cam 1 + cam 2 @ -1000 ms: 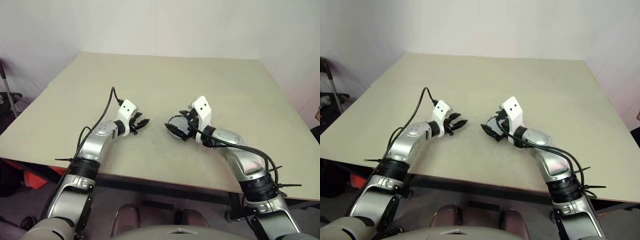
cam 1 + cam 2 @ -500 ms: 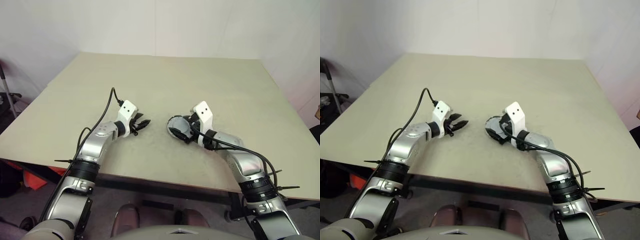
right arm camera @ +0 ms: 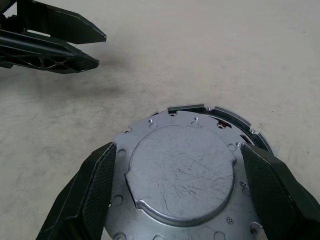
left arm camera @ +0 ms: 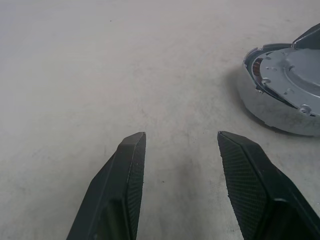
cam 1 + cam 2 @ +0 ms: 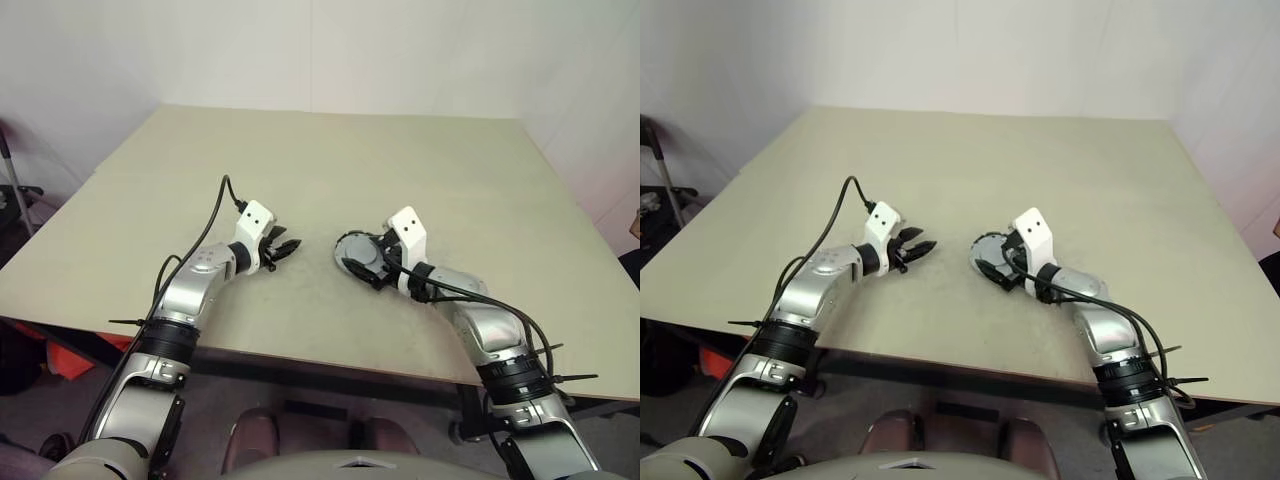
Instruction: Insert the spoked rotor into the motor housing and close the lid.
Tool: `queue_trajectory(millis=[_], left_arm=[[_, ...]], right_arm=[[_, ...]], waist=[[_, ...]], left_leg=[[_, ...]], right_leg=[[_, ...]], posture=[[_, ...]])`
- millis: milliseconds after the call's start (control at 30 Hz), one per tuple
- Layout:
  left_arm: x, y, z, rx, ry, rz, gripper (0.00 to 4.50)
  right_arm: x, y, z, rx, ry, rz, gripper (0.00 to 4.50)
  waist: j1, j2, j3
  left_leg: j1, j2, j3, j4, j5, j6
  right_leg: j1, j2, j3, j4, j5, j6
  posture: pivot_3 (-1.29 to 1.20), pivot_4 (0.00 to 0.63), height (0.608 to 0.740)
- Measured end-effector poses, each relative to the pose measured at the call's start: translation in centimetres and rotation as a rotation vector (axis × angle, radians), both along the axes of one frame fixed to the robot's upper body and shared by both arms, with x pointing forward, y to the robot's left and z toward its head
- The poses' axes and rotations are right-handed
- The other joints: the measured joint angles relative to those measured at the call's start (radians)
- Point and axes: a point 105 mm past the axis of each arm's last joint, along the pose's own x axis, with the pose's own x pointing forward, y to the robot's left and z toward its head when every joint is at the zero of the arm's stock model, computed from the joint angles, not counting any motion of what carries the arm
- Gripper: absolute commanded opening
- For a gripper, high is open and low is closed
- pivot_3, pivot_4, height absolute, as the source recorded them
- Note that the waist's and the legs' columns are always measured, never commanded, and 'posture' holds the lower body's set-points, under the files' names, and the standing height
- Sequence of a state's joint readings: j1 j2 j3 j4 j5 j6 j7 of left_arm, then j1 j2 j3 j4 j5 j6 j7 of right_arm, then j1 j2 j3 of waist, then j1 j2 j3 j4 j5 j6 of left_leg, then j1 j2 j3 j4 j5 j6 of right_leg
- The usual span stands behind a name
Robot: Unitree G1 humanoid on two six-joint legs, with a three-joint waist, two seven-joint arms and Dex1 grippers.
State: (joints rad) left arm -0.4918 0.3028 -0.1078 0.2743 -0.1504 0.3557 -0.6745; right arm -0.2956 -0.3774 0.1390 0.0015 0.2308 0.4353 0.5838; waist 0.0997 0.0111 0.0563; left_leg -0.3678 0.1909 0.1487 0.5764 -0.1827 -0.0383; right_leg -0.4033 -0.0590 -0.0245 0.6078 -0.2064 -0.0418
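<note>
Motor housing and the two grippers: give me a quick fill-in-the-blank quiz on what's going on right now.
1. The lid sits on top of the motor ____.
2. The ____ gripper has a finger on each side of the lid.
3. The left gripper is open and holds ____.
4. Everything rests on a beige ____.

Missing words: housing; right; nothing; table

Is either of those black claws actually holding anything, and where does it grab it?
The right tool straddles the lid on the motor housing, one finger at each side of its rim; whether they press it cannot be told. The left tool is open, holding nothing.
</note>
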Motion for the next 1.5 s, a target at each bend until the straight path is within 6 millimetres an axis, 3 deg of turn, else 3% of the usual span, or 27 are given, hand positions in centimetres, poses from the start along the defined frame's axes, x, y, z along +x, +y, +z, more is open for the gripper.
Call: queue_trajectory(millis=[100,133,567,1500], left_arm=[[0.0,0.0,0.0,0.001,0.0,0.003,2.43],[0.0,0.0,0.0,0.001,0.0,0.003,2.43],[0.0,0.1,0.0,0.002,-0.001,0.006,2.43],[0.0,0.2,-0.2,0.009,0.004,0.008,2.43]], right_arm=[[0.1,-0.1,-0.1,-0.01,-0.004,-0.004,3.26],[0.1,-0.1,-0.1,-0.011,-0.004,-0.004,3.17],[0.5,-0.1,0.4,0.081,0.056,-0.037,3.17],[1.6,-0.4,0.3,0.047,0.003,-0.102,3.17]], waist=[[0.0,0.0,0.0],[0.0,0.0,0.0],[0.0,0.0,0.0],[-0.001,0.0,0.0]], left_leg=[[0.001,0.0,0.0,0.0,0.0,0.0],[0.001,0.0,0.0,0.0,0.0,0.0],[0.001,0.0,0.0,0.0,0.0,0.0],[0.001,0.0,0.0,0.0,0.0,0.001]], right_leg=[[0.001,0.0,0.0,0.0,0.0,0.0],[0.001,0.0,0.0,0.0,0.0,0.0],[0.001,0.0,0.0,0.0,0.0,0.0],[0.001,0.0,0.0,0.0,0.0,0.0]], posture=[[0.0,0.0,0.74],[0.0,0.0,0.74],[0.0,0.0,0.74],[0.0,0.0,0.74]])
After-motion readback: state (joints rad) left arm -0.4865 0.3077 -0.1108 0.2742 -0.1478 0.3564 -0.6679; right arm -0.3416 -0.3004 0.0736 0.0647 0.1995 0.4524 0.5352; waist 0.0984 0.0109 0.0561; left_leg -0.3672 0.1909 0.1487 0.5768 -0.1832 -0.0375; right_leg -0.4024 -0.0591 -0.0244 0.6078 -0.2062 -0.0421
